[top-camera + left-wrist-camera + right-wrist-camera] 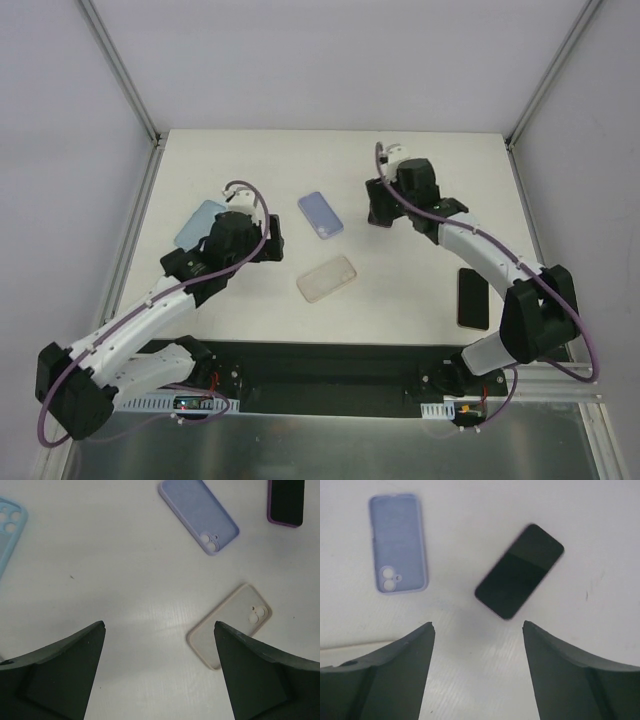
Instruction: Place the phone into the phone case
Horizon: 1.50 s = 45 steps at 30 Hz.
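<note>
A dark phone with a purple rim (519, 578) lies flat and screen up on the white table, just ahead of my right gripper (479, 627). That gripper is open and holds nothing. In the top view the right gripper (383, 208) hangs over this phone and hides most of it. A second black phone (473, 298) lies at the right, beside the right arm. An empty lavender case (320, 214) and an empty beige case (327, 278) lie mid-table. My left gripper (160, 625) is open above bare table, with the beige case (230, 626) by its right finger.
A light blue case (200, 222) lies at the left, partly under the left arm, and shows at the left wrist view's edge (7, 535). The lavender case (398, 542) lies left of the purple-rimmed phone. White enclosure walls stand round the table (420, 290).
</note>
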{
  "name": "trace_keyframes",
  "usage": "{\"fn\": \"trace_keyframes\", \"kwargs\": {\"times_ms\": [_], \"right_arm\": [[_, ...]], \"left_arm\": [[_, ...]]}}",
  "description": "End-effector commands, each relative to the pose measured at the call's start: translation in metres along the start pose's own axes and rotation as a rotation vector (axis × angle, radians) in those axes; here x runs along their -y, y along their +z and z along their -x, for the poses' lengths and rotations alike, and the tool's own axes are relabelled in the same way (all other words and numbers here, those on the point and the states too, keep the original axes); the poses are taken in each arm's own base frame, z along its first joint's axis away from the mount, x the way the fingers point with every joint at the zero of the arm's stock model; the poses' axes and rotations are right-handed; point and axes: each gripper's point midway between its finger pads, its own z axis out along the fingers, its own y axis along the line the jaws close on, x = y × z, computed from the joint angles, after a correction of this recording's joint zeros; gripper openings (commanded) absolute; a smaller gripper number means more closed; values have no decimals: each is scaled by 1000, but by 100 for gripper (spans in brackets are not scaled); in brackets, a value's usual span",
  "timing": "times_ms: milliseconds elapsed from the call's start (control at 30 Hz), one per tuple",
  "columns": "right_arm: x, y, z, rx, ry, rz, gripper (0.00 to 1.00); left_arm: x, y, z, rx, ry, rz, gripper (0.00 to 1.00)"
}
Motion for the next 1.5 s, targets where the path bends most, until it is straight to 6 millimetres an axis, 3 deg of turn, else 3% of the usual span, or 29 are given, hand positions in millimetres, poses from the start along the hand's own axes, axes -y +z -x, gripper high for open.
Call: {"fn": "trace_keyframes", "kwargs": {"times_ms": [0, 33, 100, 133, 167, 200, 433, 667, 833, 900, 1033, 1133, 1233, 1300, 1333, 1367, 1400, 1433, 1467], "right_arm": [[37, -26, -3, -121, 480, -179, 77], [40, -30, -3, -126, 506, -184, 85], [44, -39, -6, -131, 536, -189, 100], [46, -41, -8, -134, 546, -195, 96], [49, -46, -9, -139, 550, -207, 96], [52, -50, -9, -137, 554, -225, 96], [70, -66, -35, -220, 624, -291, 96], [77, -59, -54, -277, 657, -299, 96], [74, -50, -51, -287, 677, -275, 96], [74, -46, -54, -293, 688, -278, 96], [76, -39, -54, -302, 695, -283, 96], [76, -32, -55, -313, 713, -289, 96], [76, -23, -57, -338, 734, -299, 96], [81, -14, -57, -347, 736, -339, 96], [81, -7, -64, -372, 743, -357, 96], [84, -2, -59, -362, 746, -371, 96], [83, 2, -60, -370, 752, -375, 96], [81, 10, -66, -395, 758, -377, 96], [83, 14, -62, -386, 767, -386, 96]], "left_arm": [[33, 20, 0, -87, -4, -114, 90], [42, 32, -18, -168, 16, -151, 91], [57, 42, -24, -230, 52, -210, 89], [68, 51, -44, -321, 64, -266, 86], [76, 55, -44, -340, 72, -293, 84], [77, 65, -59, -399, 83, -295, 82], [83, 96, -99, -553, 114, -321, 71], [92, 94, -134, -663, 82, -375, 54], [85, 88, -157, -690, 94, -326, 42], [91, 82, -164, -690, 107, -341, 39], [80, 75, -185, -720, 119, -284, 25], [78, 66, -189, -731, 69, -261, 8], [84, 53, -179, -705, -44, -247, 3], [87, 46, -165, -646, -95, -259, 4], [90, 43, -159, -625, -127, -265, 11], [94, 37, -142, -570, -143, -285, 26], [95, 34, -136, -546, -151, -297, 33], [96, 30, -127, -514, -145, -313, 47], [99, 23, -108, -448, -146, -339, 75]]}}
